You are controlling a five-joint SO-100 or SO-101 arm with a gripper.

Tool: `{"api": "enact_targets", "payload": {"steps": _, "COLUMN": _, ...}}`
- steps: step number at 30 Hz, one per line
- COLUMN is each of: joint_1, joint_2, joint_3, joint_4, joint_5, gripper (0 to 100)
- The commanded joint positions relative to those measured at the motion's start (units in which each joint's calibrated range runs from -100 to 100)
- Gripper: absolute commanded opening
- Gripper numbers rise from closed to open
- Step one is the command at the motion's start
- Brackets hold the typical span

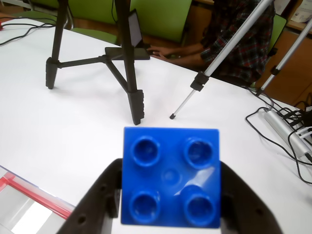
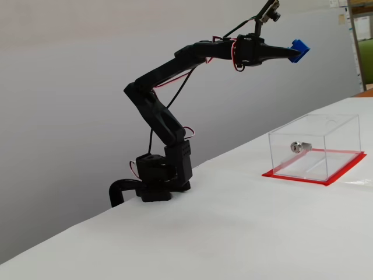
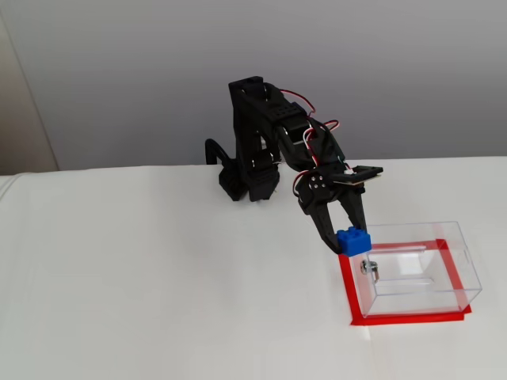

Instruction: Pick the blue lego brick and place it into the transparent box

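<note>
1. The gripper (image 1: 170, 214) is clamped on the blue lego brick (image 1: 170, 176): in the wrist view its 2 black fingers (image 1: 100, 200) press the brick's left and right sides, and the brick's face with 4 round studs fills the lower middle of the picture
2. In a fixed view from the side, the arm (image 2: 169, 70) stretches out roughly level and holds the blue lego brick (image 2: 299, 51) high in the air, well clear of the white table (image 2: 233, 221)
3. In that same view the transparent box (image 2: 315, 149) sits on the table below and a little right of the brick, on a red base rim, with a small silver knob (image 2: 297, 147) on its near wall
4. In the other fixed view, the gripper (image 3: 345, 229) points downward in the picture and the blue lego brick (image 3: 353, 240) overlaps the box's left edge; the transparent box (image 3: 412, 269) holds no brick
5. The wrist view also shows a black tripod (image 1: 122, 63), a silver tripod (image 1: 229, 44), cables (image 1: 282, 126) at right, and a red corner (image 1: 29, 192) at lower left
</note>
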Motion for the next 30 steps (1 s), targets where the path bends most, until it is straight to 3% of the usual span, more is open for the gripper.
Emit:
{"api": "enact_targets", "payload": {"steps": 1, "joint_1": -1.7, "joint_2": -3.8, "joint_3": 0.7, "joint_4": 0.1, "joint_5": -0.1, "gripper": 10}}
{"api": "enact_targets", "payload": {"steps": 19, "joint_1": -27.2, "joint_2": 1.7, "joint_3": 1.4, "joint_4": 0.1, "joint_5": 0.3, "gripper": 10}}
{"api": "enact_targets", "payload": {"steps": 30, "joint_1": -32.3, "joint_2": 14.2, "joint_3": -1.3, "joint_4": 0.0, "joint_5": 0.2, "gripper": 10}}
